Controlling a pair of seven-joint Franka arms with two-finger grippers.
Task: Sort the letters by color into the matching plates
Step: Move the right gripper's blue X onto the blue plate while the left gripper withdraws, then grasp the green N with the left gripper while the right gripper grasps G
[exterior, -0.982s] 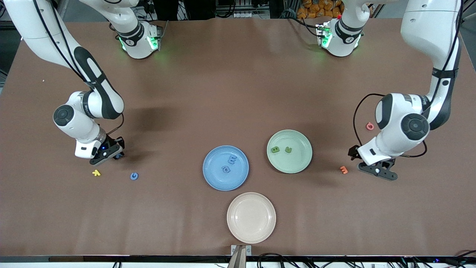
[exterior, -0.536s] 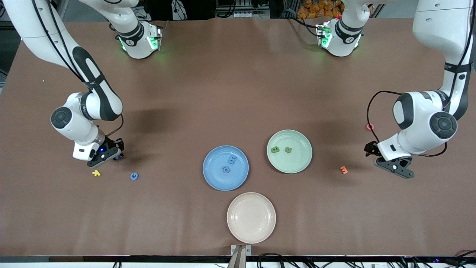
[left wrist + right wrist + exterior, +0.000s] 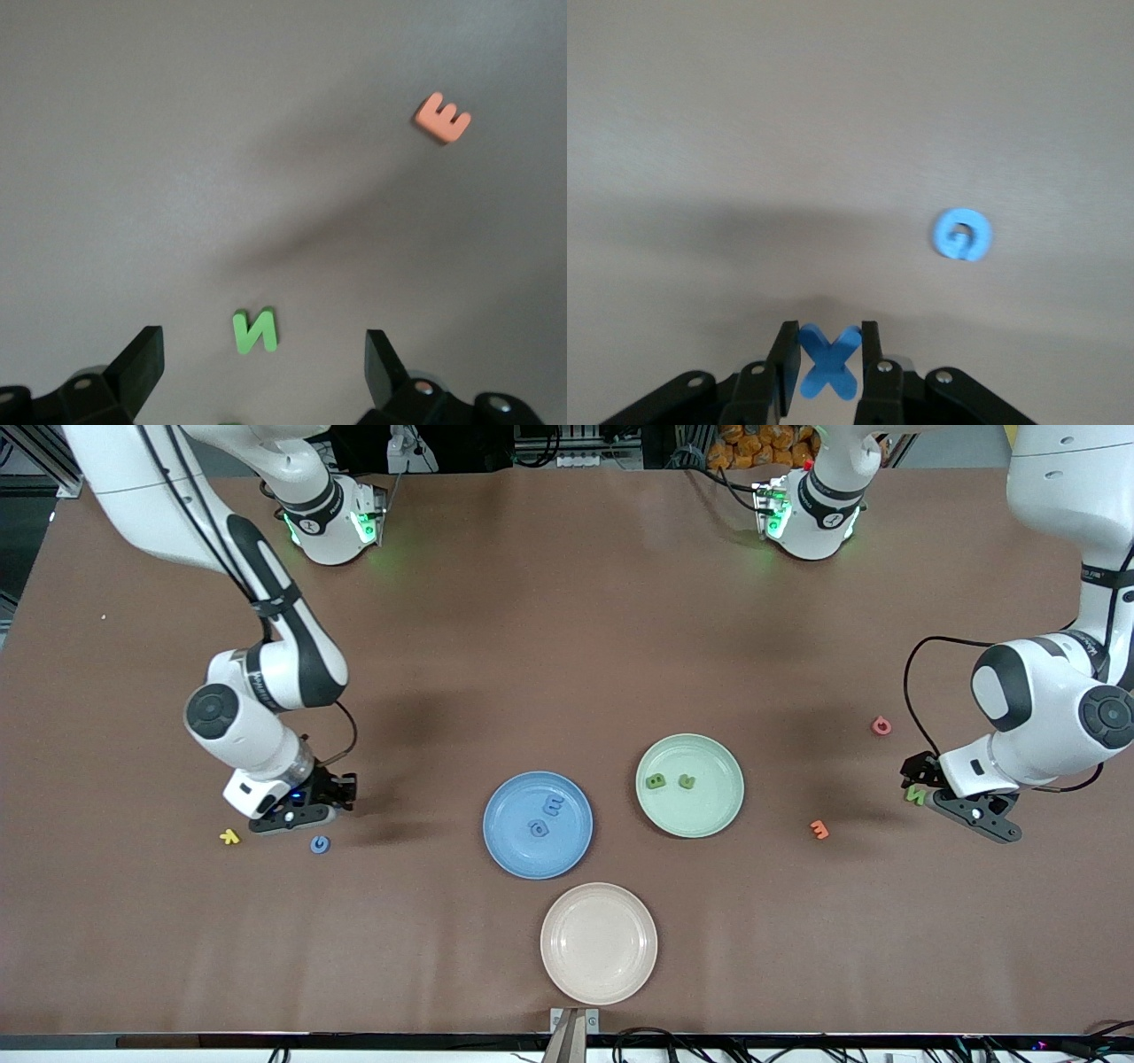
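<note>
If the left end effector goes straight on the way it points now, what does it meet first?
Most likely the green letter N on the table. The open left end effector points down at it, with the letter between its fingers. Nothing else is seen in that line, though the height above the table is unclear.

The arm partly hides the green N (image 3: 915,795); plate letters (image 3: 656,781) are too small to read.

A brown matte surface (image 3: 567,620) fills nearly the whole front view, evenly lit, with soft dark shadows lying on it. Along its top edge stand dark clutter and cables (image 3: 567,447), with a heap of orange items (image 3: 753,443) beside them. Along the bottom edge run black cables (image 3: 797,1041) and a small metal bracket (image 3: 574,1020).
</note>
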